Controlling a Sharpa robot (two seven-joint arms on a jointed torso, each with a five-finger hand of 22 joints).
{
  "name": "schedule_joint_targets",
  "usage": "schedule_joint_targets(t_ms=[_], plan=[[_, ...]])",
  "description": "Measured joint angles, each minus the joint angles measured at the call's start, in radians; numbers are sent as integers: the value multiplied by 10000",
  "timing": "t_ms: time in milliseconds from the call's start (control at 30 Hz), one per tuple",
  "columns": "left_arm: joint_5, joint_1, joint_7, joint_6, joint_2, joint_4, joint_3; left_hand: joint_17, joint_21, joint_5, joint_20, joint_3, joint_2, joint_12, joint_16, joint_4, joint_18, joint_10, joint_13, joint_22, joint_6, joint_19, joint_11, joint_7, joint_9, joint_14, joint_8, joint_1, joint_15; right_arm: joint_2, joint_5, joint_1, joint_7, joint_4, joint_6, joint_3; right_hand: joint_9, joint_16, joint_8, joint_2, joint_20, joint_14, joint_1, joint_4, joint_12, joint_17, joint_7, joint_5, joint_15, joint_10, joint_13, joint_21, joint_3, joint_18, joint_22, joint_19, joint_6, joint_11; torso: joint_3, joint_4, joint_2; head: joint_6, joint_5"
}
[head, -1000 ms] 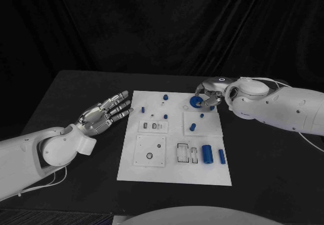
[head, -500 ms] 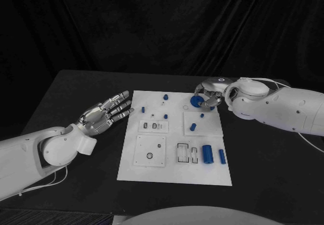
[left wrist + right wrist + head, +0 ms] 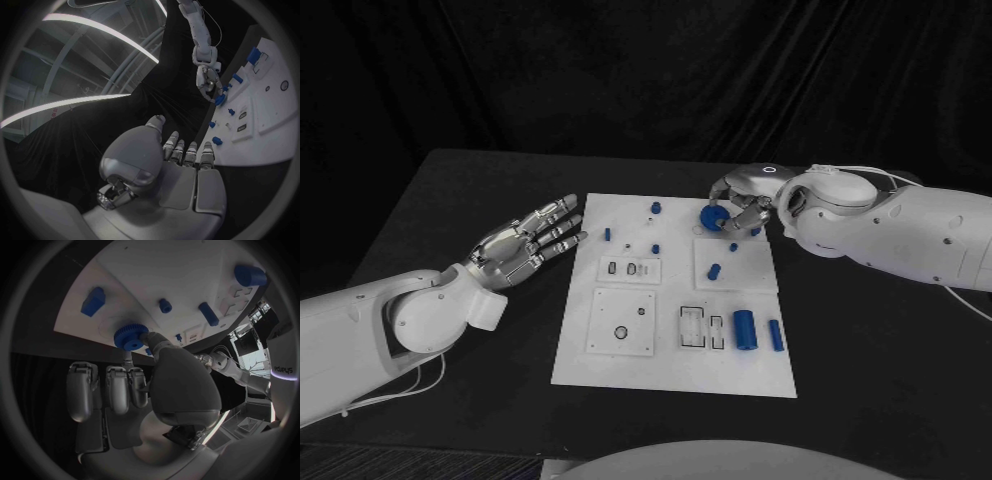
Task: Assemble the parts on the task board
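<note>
Item: blue gear, toothed disc, pinched at its rim by the fingers of the right hand. Location: at the far right corner of the task board, at or just above the plate; whether it touches the plate cannot be told. In the right wrist view the gear sits beyond the fingertips, flat face toward the white plate, so its axis looks roughly square to the board. Judged relation for the coming move: the gear lies board-ward of the hand, so the seating travel would run straight down along that axis.

Item: left hand, fingers spread and straight, palm up, holding nothing. Location: above the counter just off the board's left edge, well apart from the gear. The right hand is much the nearer.

Item: further blue parts, loose. Two cylinders lie side by side near the board's near right corner, long axes running near-to-far; smaller pegs lie mid-board.

Markings: lettering on the robot's body in the wrist view, not surely readable. None legible on the board.
</note>
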Motion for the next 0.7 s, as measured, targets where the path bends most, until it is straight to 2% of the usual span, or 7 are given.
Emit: schedule_joint_targets(t_ms=[200, 400, 700], plan=[[0, 0, -12, 0, 21, -5, 0, -1, 0, 0, 0, 0, 0, 0, 0, 0, 0, 0, 0, 1, 0, 0, 0, 0, 0, 0, 0, 0, 0, 216, 0, 103, 22, 170, -29, 1, 0, 0, 3, 25, 0, 0, -26, 27, 0, 0, 7, -155, 0, 0, 0, 0, 26, 0, -1, 0, 14, 0, -2, 0, -2, -12, 12], [0, 0, -36, 1, 32, -4, 0, 12, 0, 0, 0, 27, -28, 0, 69, -27, 1, 0, 0, 1, 0, 0, 0, 0, 0, 0, 0, -28, 74, 556, 0, 149, 52, 209, 0, -1, 0, 0, 69, -1, 0, 0, -79, 28, 0, 0, 6, -312, 0, -36, 0, 39, 26, 0, -1, 0, 15, 36, -4, 4, -2, -25, 110], [0, 0, -76, -1, 26, 28, 0, 21, 0, 0, 0, 55, -53, 46, 72, -54, 1, 0, 13, 2, 0, 0, 0, 0, 0, 35, 0, -53, 109, 1279, -1, 182, 136, -69, 125, -2, 0, 0, 214, -55, 0, 0, -130, 44, 0, -1, 3, -354, 0, -36, -1, 39, 41, 0, -3, 0, 13, 36, -5, 9, 0, -26, 109]])
